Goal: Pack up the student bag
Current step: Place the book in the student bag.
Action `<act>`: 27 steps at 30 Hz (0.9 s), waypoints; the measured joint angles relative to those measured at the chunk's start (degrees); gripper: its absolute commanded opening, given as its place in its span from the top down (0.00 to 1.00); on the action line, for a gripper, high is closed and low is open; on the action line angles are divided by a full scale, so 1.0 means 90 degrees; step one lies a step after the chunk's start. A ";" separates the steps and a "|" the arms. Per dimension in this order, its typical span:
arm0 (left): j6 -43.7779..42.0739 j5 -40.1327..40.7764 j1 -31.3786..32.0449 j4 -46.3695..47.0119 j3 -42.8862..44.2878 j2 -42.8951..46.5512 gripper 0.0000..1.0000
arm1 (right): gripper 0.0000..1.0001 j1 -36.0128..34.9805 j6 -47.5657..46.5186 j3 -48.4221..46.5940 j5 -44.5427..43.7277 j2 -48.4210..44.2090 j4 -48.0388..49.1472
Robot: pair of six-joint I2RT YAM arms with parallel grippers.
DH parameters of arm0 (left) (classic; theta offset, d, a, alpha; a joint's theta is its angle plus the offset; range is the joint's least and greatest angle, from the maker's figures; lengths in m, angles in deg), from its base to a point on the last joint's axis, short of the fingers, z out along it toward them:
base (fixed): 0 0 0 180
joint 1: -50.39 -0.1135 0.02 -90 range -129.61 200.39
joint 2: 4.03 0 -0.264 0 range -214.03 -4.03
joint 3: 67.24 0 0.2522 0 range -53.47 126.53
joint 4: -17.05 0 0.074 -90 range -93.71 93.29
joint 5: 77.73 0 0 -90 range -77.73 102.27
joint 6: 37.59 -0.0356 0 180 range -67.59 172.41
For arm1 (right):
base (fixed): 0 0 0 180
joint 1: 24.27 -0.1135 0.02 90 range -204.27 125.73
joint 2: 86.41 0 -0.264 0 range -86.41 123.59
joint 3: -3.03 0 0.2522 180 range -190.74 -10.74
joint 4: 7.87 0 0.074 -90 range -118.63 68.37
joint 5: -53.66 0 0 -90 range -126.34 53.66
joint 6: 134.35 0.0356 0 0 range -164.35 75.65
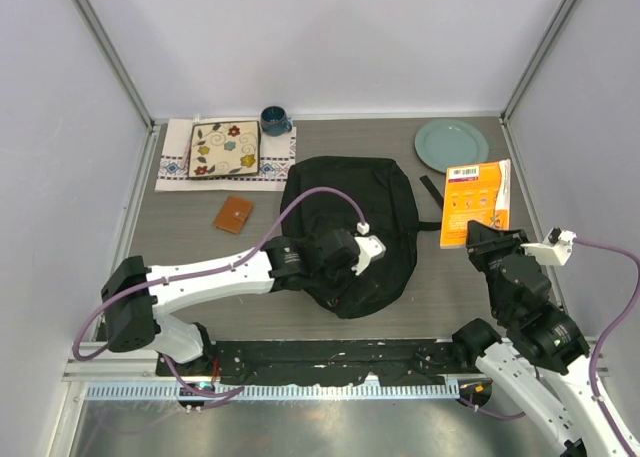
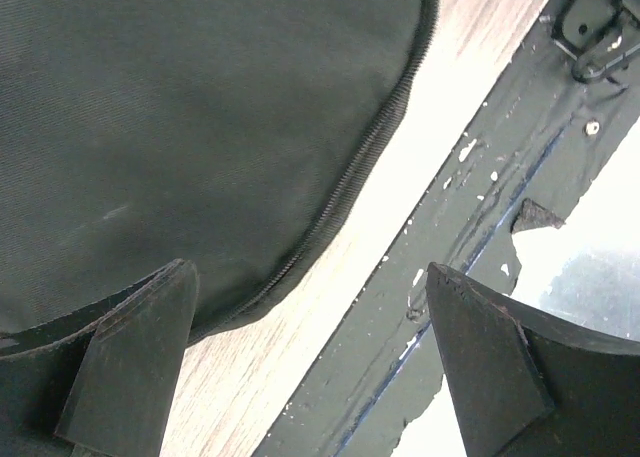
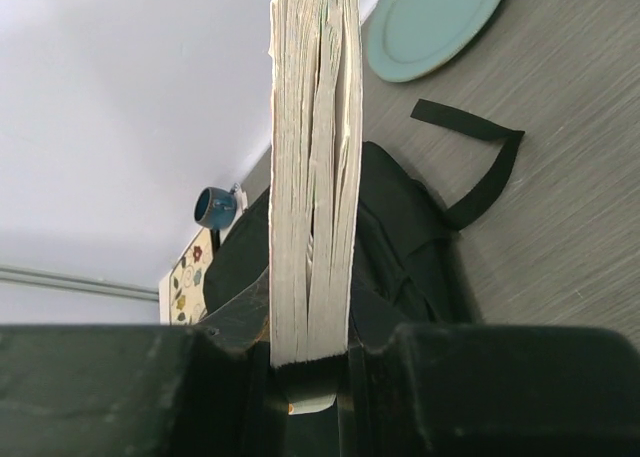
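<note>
The student bag (image 1: 350, 227) is a large black backpack lying flat mid-table, its rounded zippered end toward the arms. My left gripper (image 1: 345, 267) hovers over that near end. In the left wrist view it (image 2: 310, 269) is open and empty, with the student bag's zipper edge (image 2: 200, 127) and bare tabletop below. My right gripper (image 1: 490, 239) is shut on the near edge of an orange book (image 1: 476, 202) to the right of the bag. The right wrist view shows the book's page block (image 3: 312, 177) clamped between the gripper's (image 3: 310, 347) jaws, with the student bag (image 3: 400, 237) behind.
A teal plate (image 1: 451, 144) sits at the back right. A blue cup (image 1: 275, 120) and a floral tile (image 1: 224, 149) on a cloth are at the back left. A brown wallet (image 1: 232, 214) lies left of the bag. A black strap (image 1: 432, 192) trails right.
</note>
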State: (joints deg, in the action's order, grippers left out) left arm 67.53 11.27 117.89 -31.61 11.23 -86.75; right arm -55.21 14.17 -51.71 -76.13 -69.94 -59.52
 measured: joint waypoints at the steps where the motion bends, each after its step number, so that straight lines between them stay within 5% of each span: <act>1: -0.0036 -0.0002 0.0056 -0.0017 0.0039 -0.0066 0.03 | 0.99 0.0000 0.0012 0.0005 0.0005 0.0002 -0.0041; 16: -0.0461 0.1234 0.0891 -0.0194 0.0607 -0.1275 0.18 | 0.99 0.0000 0.0134 0.0194 0.0153 0.0168 -0.0138; 27: -0.0736 0.1644 0.0998 0.0046 0.0794 -0.1496 0.53 | 0.99 0.0000 0.0182 0.0311 0.0148 -0.0012 -0.0138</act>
State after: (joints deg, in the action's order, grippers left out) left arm 60.91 26.07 126.88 -31.19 18.38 -100.22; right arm -55.21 15.81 -48.91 -74.80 -70.05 -60.77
